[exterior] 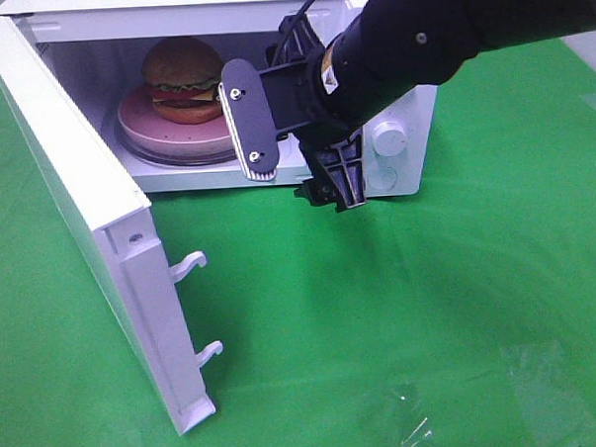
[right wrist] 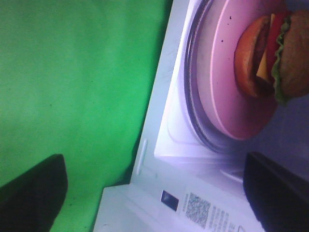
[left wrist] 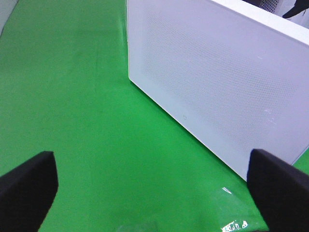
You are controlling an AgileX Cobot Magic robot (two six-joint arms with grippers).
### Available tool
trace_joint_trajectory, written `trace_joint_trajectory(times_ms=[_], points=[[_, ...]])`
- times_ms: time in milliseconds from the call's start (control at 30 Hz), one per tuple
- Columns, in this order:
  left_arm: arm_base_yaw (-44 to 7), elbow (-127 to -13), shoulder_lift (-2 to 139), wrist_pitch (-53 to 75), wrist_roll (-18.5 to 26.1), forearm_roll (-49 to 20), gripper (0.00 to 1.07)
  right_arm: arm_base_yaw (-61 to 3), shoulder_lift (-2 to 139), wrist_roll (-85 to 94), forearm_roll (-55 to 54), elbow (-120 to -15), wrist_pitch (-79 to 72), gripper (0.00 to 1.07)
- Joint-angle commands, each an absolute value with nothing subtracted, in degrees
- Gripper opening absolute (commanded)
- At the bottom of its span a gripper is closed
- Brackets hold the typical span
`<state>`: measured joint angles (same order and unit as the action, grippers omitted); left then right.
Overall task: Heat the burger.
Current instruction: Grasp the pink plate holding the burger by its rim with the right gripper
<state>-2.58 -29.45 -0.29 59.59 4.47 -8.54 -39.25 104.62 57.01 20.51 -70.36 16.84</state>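
Swinging the door (exterior: 90, 208) shut looks like the job now, and honestly it's about pushing flat on its outer face, not the edge. Door hangs wide open at the left of the green tabletop (exterior: 430, 307). The left gripper (left wrist: 154, 188) sits near that face, jaws apart, holding nothing. Inside the microwave (exterior: 397, 105), the burger (exterior: 183, 80) sits on the pink plate (exterior: 165, 130). The right gripper (exterior: 295, 149), spread wide and empty, hovers at the opening, so I'd clear it first.

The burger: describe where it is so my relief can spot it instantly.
Find the white microwave with its door swung open on the green cloth. Inside, a pink plate carries the burger, the only brown-bunned thing, with lettuce and cheese showing.
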Motion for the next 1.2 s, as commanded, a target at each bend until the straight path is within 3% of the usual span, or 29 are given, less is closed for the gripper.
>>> trace_joint_trajectory(times_ms=[33,1200], points=[[-2.5,-29.2,-1.3,59.2,4.2,-8.6,1.00,-39.4,107.8,56.3,20.5,-73.1,15.9,0.93],[-2.5,-29.2,-1.3,59.2,4.2,-8.5,1.00,-39.1,129.9,56.4,20.2,-98.8,17.4,0.86]])
